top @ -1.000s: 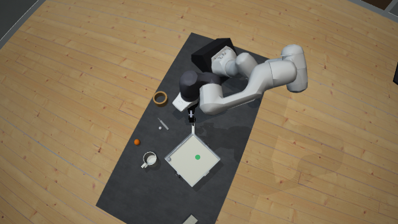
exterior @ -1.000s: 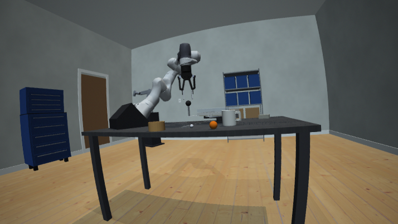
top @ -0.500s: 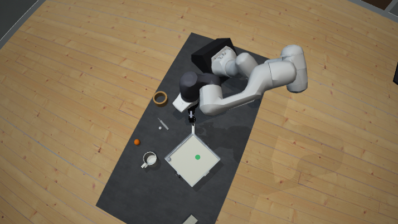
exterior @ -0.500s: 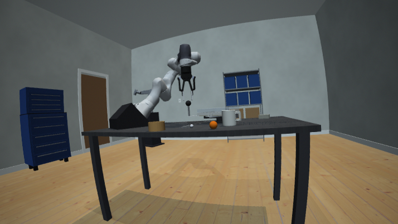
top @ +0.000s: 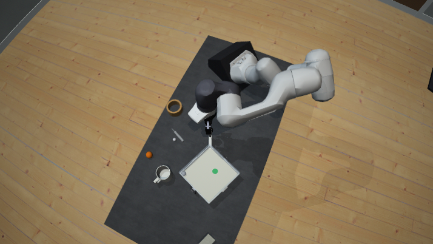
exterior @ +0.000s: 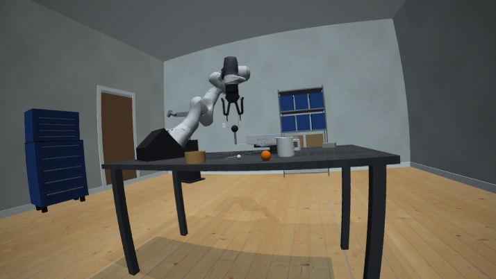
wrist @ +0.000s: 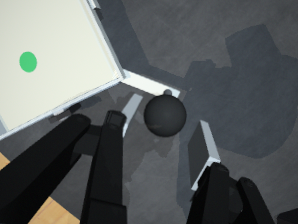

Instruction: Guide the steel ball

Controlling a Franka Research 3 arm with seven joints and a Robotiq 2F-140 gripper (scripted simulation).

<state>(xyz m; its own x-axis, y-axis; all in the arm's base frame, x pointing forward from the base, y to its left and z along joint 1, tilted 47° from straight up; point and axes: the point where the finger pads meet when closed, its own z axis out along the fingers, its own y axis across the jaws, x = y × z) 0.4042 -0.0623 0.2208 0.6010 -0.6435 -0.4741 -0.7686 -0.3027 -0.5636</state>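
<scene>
1. The desk (top: pixel 145 194) carries the plate (top: pixel 209 182) mid-width, toward the end far from the arm's base.
2. The claw (exterior: pixel 233 116) hangs partly open, empty, above the knob (exterior: pixel 235 128); descend straight.
3. The ball (top: pixel 183 173) sits cornered, apart from the spot (top: pixel 214 171); tilt gently.

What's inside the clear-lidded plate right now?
A green spot near the middle and a steel ball in the left corner of the plate. Whatever supports the plate underneath is hidden.

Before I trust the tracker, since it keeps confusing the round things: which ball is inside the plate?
The steel ball, grey, at the plate's left corner under the lid. The orange ball and small white ball lie on the table outside it.
</scene>
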